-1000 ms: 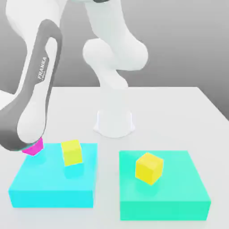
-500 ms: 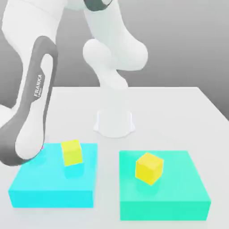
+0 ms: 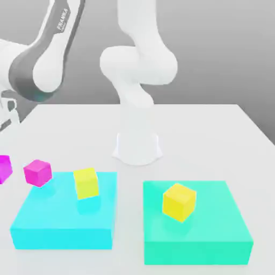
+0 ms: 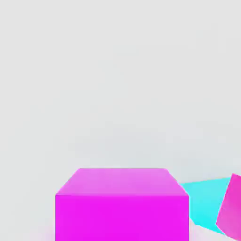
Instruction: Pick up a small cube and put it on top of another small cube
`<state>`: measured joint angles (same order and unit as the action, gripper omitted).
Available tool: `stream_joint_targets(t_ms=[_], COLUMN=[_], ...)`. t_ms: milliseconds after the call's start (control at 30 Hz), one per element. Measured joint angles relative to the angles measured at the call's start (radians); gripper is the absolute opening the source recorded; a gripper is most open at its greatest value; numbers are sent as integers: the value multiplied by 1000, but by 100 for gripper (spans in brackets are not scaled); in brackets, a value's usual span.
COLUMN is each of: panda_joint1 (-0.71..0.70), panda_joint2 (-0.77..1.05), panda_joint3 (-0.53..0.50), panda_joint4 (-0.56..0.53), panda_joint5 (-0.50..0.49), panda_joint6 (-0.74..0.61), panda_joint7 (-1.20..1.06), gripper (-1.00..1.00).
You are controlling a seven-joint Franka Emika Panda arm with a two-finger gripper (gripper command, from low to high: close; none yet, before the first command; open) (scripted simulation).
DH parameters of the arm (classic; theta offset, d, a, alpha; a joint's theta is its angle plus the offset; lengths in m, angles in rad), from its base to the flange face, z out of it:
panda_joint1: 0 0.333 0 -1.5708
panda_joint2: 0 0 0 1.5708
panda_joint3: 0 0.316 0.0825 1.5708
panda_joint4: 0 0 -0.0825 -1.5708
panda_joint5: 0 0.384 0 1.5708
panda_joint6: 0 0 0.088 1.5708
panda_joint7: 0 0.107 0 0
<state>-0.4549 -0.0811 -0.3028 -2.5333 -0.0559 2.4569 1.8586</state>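
My fingers are pinched on a magenta cube [image 4: 121,204], lifted clear so I can carry it onto the other magenta cube [image 3: 37,172] resting at the cyan platform's [image 3: 64,225] far corner.

- white worktop [image 3: 215,129] carrying everything
- cyan slab [image 3: 64,220] and teal slab [image 3: 209,231] sitting side by side on it
- robot base [image 3: 137,147] standing behind them
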Motion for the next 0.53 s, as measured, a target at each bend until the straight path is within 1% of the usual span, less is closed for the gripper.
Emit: stream_joint_targets(t_ms=[233,300,400,433,533], panda_joint1=[-102,-106,-96,-93,-93], panda_joint2=[-245,-213,-114,-92,-92], panda_joint3=[12,5,-8,-10,-10], panda_joint4=[-218,-247,-273,-278,-278], panda_joint5=[-86,-84,-60,-54,-54], panda_joint6=[-22,38,163,189,189], panda_joint7=[194,202,186,181,181], gripper=[-100,-100,-100,100,100])
